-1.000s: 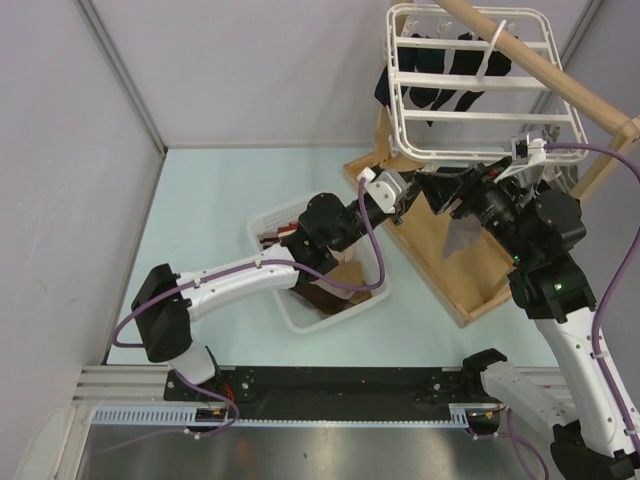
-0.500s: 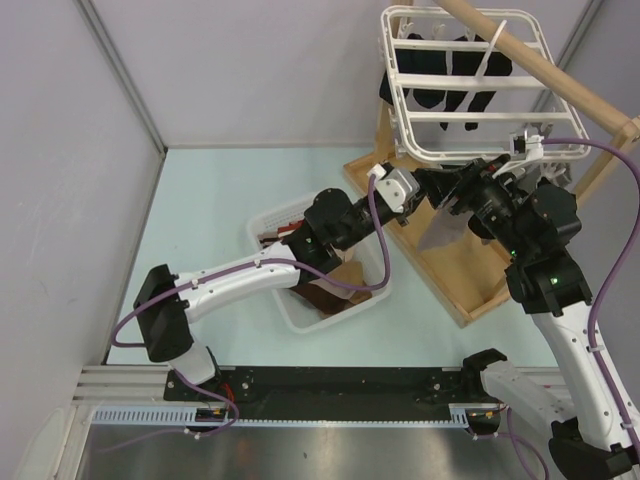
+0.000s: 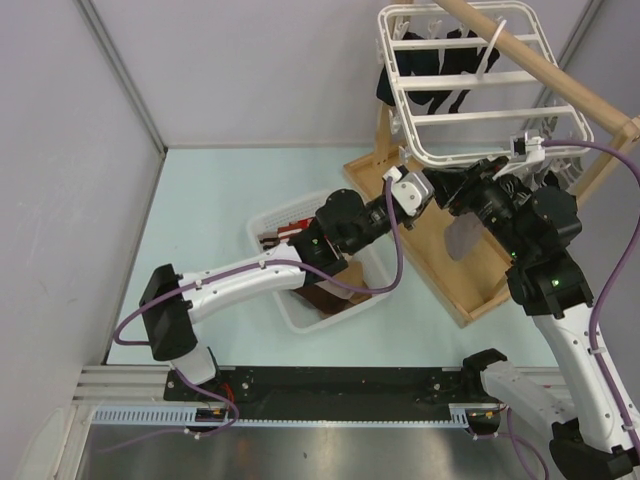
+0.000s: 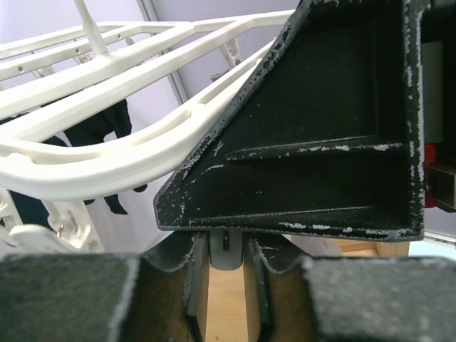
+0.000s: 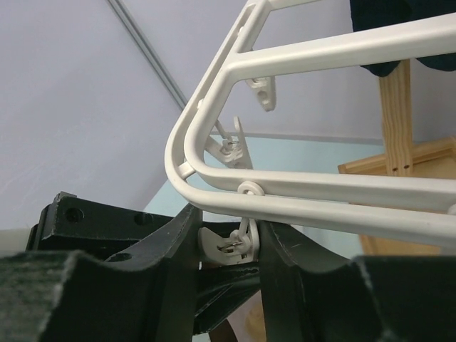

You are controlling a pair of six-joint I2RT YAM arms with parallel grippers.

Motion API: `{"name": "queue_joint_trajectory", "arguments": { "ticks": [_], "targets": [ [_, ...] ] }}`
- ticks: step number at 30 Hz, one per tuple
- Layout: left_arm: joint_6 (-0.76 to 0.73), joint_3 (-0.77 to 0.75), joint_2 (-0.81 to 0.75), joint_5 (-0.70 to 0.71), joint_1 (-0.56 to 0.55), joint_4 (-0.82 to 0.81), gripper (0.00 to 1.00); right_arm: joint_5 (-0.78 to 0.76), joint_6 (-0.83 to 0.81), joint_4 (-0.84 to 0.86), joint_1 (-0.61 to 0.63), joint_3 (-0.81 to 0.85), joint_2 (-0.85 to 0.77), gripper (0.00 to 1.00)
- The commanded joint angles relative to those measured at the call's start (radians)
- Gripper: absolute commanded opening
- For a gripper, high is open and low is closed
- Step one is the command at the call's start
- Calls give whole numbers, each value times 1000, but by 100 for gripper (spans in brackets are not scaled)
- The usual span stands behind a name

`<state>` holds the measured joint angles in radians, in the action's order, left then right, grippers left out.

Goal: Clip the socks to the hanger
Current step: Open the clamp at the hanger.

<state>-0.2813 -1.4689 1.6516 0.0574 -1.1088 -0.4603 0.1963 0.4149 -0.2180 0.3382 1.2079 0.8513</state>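
Observation:
The white hanger (image 3: 470, 116) hangs from a wooden pole at the top right, with dark socks (image 3: 440, 70) clipped on its far side. My right gripper (image 3: 470, 193) is under the hanger's near rail and is shut on a small white clip (image 5: 229, 246); both fingers press the clip's sides in the right wrist view (image 5: 228, 229). My left gripper (image 3: 438, 190) meets it from the left and is nearly closed (image 4: 226, 258), and a grey sock (image 3: 462, 238) dangles below the right gripper. The hanger rails also show in the left wrist view (image 4: 107, 142).
A white slotted basket (image 3: 275, 215) holding brown socks (image 3: 325, 295) sits under my left arm. The wooden rack's base board (image 3: 450, 270) lies below the hanger, and its pole (image 3: 540, 65) crosses above. Grey walls close in the left and back.
My left gripper has moved to the right toward the hanger's near corner. The hanger has shifted slightly up and left. The grey sock swung left, then back right.

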Motion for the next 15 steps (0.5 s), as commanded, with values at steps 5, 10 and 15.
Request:
{"name": "queue_joint_trajectory", "arguments": {
  "ticks": [5, 10, 15],
  "targets": [
    [13, 25, -62, 25, -25, 2, 56, -35, -8, -12, 2, 7, -6, 18],
    [48, 125, -145, 65, -23, -9, 75, -38, -5, -15, 4, 9, -6, 11],
    [112, 264, -263, 128, -23, 3, 82, -52, -5, -23, 2, 9, -8, 3]
  ]
}}
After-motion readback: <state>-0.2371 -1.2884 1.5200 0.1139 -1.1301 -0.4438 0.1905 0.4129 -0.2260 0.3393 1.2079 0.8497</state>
